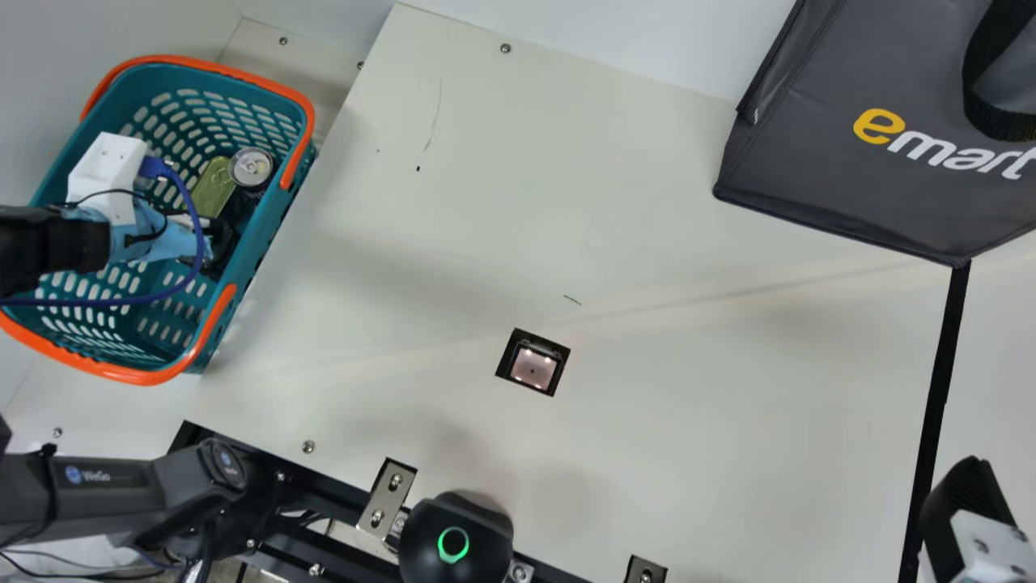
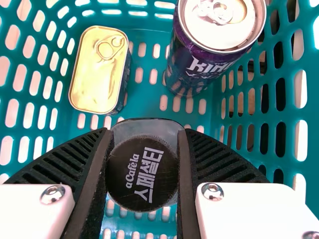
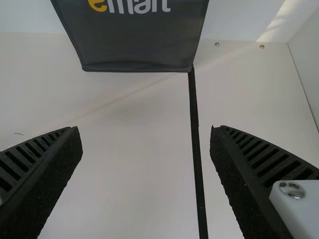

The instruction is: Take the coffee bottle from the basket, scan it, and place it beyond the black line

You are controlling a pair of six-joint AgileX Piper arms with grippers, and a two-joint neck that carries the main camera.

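Left pincer (image 1: 217, 247), main view's nine o'clock, inside basket (image 1: 162, 74): closed around coffee bottle (image 2: 142, 174). Right pincer (image 1: 965, 498), four o'clock: wide open, empty.

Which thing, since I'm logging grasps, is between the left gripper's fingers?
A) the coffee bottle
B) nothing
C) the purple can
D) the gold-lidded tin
A: in the left wrist view, the dark-capped coffee bottle sits between the left gripper's two fingers.
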